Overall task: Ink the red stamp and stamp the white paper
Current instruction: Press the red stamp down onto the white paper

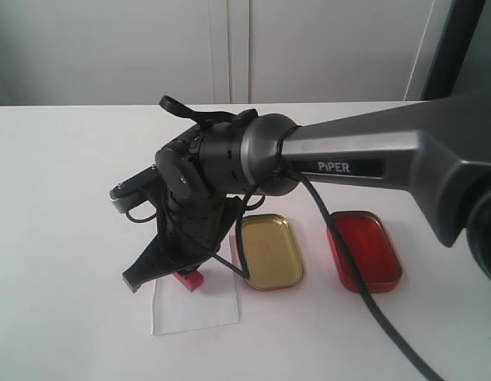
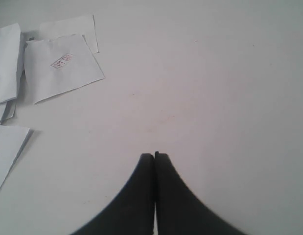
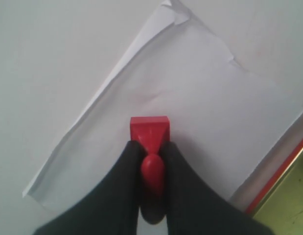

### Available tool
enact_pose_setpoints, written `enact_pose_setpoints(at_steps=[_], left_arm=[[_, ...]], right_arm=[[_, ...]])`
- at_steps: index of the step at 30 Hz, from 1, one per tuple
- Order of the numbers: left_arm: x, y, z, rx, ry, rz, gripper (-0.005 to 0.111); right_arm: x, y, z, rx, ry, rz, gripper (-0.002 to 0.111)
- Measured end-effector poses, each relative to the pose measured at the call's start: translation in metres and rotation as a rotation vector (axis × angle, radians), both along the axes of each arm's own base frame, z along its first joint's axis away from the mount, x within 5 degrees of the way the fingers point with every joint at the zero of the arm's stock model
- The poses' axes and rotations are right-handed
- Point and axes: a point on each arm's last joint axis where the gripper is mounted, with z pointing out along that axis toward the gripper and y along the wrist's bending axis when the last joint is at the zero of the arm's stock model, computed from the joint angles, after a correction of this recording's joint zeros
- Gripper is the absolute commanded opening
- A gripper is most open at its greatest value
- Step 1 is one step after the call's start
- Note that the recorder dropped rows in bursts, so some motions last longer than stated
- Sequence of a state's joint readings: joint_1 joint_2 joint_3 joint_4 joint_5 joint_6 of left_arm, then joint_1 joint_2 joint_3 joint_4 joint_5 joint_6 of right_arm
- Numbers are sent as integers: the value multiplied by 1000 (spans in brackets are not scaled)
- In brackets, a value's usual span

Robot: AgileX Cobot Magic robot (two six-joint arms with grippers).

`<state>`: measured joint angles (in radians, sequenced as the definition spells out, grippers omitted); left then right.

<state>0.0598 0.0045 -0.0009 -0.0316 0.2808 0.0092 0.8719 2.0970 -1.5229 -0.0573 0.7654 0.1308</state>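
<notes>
A: Red plastic, first of all. The red stamp is clenched by its knob in the right claw, one finger on each side. Its square base faces down onto the white paper.

B: Is the base inside the sheet's edges?

A: Yes, with paper showing on every side of it. In the exterior view it stands nearer the sheet's far edge than its near one. One corner of the sheet is curled and creased.

B: What crowds that sheet?

A: A gold tin lies just beside its right edge. In the right wrist view the tin's rim looks to meet the paper's corner, though I cannot tell whether they touch. The red tin tray lies beyond the gold tin, apart from it. A black cable hangs over both.

B: And open room?

A: The table is bare white to the left of the sheet and in front of it.

B: The left claw?

A: Pressed closed on nothing, above bare table. Loose sheets lie well off to one side, the top one bearing a small red print.
</notes>
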Motion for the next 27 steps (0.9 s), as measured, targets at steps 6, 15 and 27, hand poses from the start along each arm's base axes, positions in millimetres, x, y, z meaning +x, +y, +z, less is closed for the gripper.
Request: enact_pose_setpoints(at_steps=[6, 15, 27], left_arm=[[0, 0, 0, 0, 0, 0, 0], [0, 0, 0, 0, 0, 0, 0], [0, 0, 0, 0, 0, 0, 0]], right_arm=[[1, 0, 0, -2, -9, 3, 0], [1, 0, -2, -5, -10, 1, 0], [4, 2, -15, -41, 11, 3, 0]])
